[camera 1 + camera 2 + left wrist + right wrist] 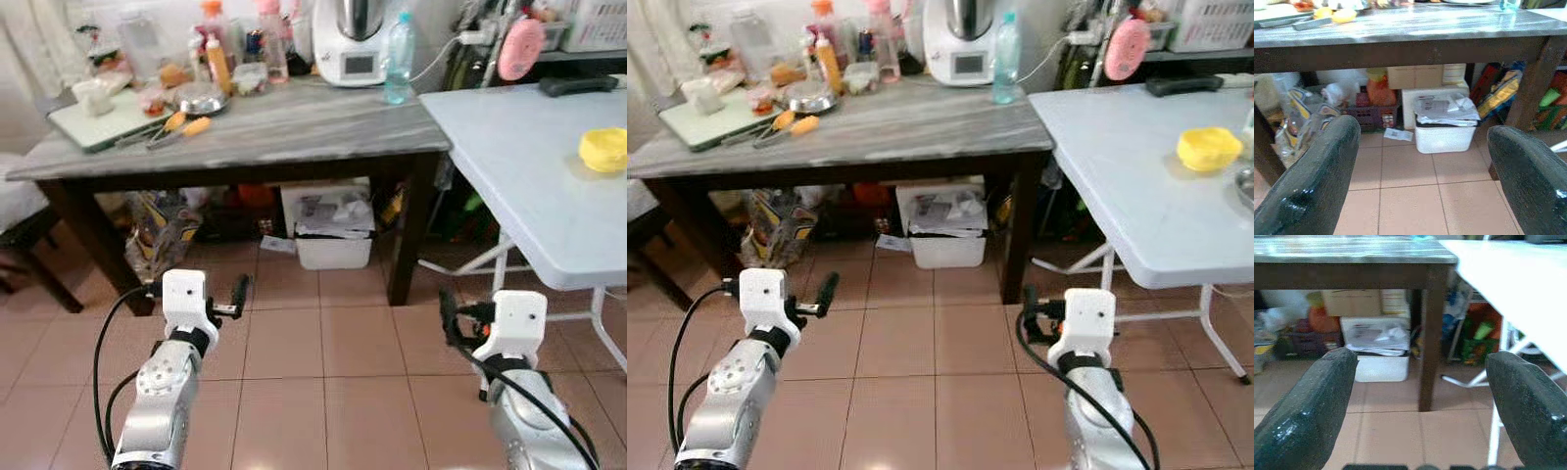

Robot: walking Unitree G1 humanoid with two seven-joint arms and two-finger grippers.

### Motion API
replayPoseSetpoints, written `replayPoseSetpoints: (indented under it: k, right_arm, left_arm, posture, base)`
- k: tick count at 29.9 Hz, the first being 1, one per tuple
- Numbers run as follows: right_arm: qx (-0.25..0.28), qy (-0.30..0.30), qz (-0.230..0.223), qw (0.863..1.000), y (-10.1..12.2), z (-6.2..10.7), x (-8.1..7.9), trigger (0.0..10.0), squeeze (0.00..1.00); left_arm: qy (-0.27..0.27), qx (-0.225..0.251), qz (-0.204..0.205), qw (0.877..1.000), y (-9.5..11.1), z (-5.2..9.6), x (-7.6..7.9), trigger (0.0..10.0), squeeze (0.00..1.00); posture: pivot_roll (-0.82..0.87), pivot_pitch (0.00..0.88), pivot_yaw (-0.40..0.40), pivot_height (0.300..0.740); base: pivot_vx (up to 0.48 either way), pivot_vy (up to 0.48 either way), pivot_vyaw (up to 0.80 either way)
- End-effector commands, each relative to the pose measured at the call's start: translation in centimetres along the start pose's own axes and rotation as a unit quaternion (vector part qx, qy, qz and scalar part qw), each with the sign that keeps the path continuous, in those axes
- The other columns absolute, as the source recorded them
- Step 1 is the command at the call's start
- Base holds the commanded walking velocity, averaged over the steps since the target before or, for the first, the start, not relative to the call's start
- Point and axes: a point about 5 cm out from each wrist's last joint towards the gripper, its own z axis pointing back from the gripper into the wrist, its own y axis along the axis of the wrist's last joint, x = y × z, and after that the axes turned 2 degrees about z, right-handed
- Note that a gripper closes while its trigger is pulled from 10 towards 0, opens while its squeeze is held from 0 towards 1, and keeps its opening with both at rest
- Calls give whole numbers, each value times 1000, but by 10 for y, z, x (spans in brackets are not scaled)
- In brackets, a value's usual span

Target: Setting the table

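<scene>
The worktop (294,127) had a grey, veined, stone-like top on dark wooden legs. The white folding table (519,166) looked smooth and matt. The floor (323,392) was glossy terracotta tile. The bin (1444,134) looked like white plastic.

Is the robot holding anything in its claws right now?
No, nothing is held. The left claw and the right claw are both open and empty, held just above table-top height in front of the dark wooden table.

Head stereo pair: high, facing forward-down at both tables. Wrist cameras: lower, level, sharing the white bin (1444,132) under the dark table (294,127).
</scene>
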Motion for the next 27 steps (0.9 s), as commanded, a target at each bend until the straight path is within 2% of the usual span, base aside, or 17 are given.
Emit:
replayPoseSetpoints:
  k: [1, 5, 9, 19, 27]
  right_arm:
    - [11, 5, 4, 1000, 8, -1, -3, 10000, 0]
    - [22, 11, 8, 1000, 15, -1, -8, 10000, 0]
    - [38, 14, 12, 999, 24, 1, -11, 10000, 0]
    - [40, 10, 19, 999, 27, 6, -8, 10000, 0]
    - [42, 6, 31, 999, 29, 11, -7, 10000, 0]
  left_arm:
    - [11, 1, -4, 1000, 3, -2, -5, 10000, 0]
    - [11, -2, -8, 1000, 4, -2, -6, 10000, 0]
    - [5, -3, -12, 1000, 6, -4, -6, 10000, 0]
    - [0, -5, -11, 1000, 7, -5, -2, 10000, 0]
    - [-1, 0, -4, 1000, 13, -7, 1, 10000, 0]
  posture:
    - [2, 0, 67, 740]
    - [2, 0, 78, 740]
    - [-3, 0, 81, 740]
    - [-19, 0, 83, 740]
    - [-30, 0, 79, 740]
  base:
    - [0, 0, 0]
    - [0, 0, 0]
    - [0, -292, 0]
    - [0, -302, 0]
    - [0, -60, 0]
